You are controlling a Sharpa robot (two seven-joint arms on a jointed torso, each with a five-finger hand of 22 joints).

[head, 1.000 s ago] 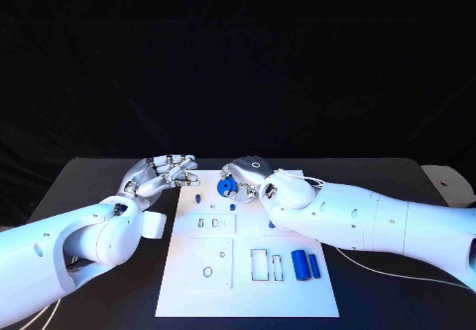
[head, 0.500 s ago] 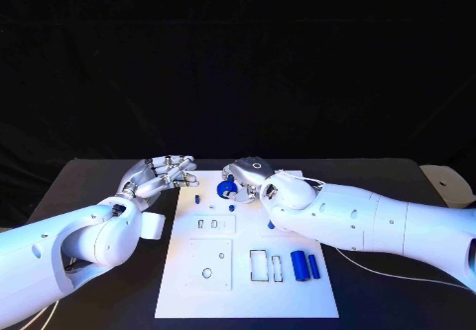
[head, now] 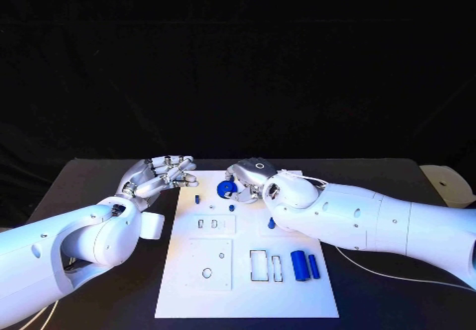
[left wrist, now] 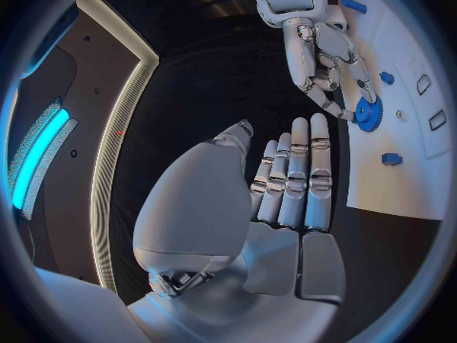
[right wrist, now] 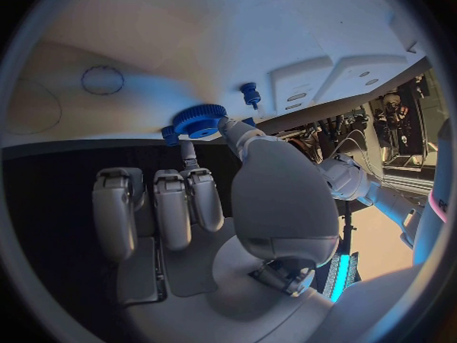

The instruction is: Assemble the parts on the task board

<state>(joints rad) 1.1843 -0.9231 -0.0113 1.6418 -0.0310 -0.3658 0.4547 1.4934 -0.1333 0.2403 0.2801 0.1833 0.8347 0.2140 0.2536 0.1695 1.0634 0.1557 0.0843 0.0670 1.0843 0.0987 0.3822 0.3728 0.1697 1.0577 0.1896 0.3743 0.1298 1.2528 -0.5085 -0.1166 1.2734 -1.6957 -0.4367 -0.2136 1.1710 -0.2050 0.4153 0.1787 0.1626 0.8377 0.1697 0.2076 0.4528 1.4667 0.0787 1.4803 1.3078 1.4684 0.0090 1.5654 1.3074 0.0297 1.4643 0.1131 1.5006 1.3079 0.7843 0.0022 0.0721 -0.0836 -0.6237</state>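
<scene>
My left hand (head: pixel 159 177) hovers over the black counter (head: pixel 89 185) just off the task board's (head: pixel 248 289) far left corner, fingers loosely apart and holding nothing; in the left wrist view (left wrist: pixel 290 198) they lie straight, side by side. It sits about where it was a second ago.

On the board near that corner, a small blue peg (head: pixel 197 199) stands upright.

My right hand (head: pixel 250 179) is at the far edge of the board, pinching the blue gear (head: pixel 226 186) between thumb and fingertip; the right wrist view shows the gear (right wrist: pixel 198 120) resting on the white surface. Compared with a second ago, the gear sits in about the same place.

Toward the near right of the board, two blue cylinders (head: pixel 298 265) lie side by side beside two rectangular slots (head: pixel 258 265), unmoved.
</scene>
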